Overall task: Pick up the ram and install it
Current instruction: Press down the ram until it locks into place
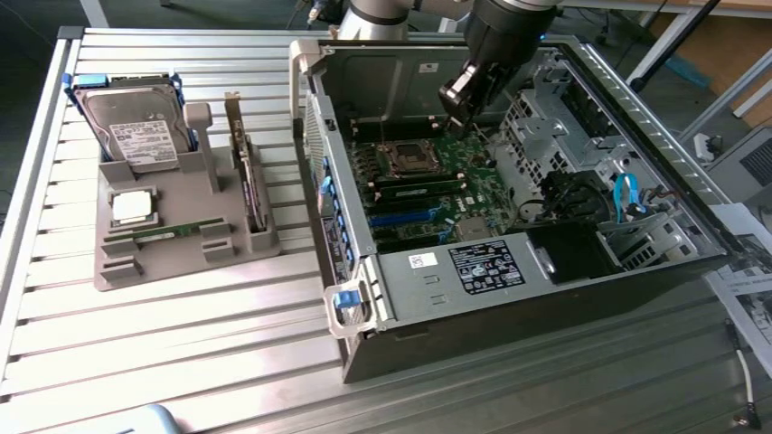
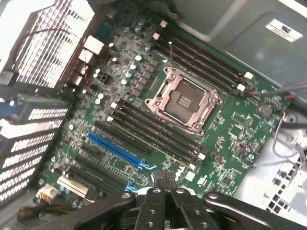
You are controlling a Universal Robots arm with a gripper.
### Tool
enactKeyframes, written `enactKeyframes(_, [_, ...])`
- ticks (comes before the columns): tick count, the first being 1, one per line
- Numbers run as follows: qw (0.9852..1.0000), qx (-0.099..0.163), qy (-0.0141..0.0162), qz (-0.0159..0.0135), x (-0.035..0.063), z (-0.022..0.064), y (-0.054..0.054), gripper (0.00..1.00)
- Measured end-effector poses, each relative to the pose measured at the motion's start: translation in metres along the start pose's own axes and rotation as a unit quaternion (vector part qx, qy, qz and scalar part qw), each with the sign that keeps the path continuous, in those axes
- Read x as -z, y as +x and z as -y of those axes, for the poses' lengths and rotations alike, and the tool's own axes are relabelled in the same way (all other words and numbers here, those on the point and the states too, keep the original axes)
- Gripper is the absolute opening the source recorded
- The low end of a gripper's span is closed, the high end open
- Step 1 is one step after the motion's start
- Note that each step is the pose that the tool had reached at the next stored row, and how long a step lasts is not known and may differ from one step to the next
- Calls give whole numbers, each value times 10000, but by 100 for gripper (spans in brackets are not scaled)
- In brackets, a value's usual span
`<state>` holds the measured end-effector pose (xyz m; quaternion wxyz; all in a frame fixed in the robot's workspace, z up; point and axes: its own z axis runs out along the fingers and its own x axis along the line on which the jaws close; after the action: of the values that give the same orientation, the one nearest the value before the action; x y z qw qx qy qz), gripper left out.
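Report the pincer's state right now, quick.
Pincer: shut, fingers together with nothing between them, poised over the motherboard inside the open computer case.

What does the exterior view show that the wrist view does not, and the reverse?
Exterior view: the tray beside the case, holding the hard drive, processor, ram and card.
Wrist view: the fingertips pressed together, nothing visibly between them.
Both: the hand above the board, the empty socket and the blue slot.
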<state>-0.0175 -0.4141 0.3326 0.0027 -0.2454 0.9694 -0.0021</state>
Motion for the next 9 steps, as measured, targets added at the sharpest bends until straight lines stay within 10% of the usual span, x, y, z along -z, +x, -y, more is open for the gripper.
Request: enactKeyframes(9, [9973, -735, 3, -4, -5, 0, 0, 11])
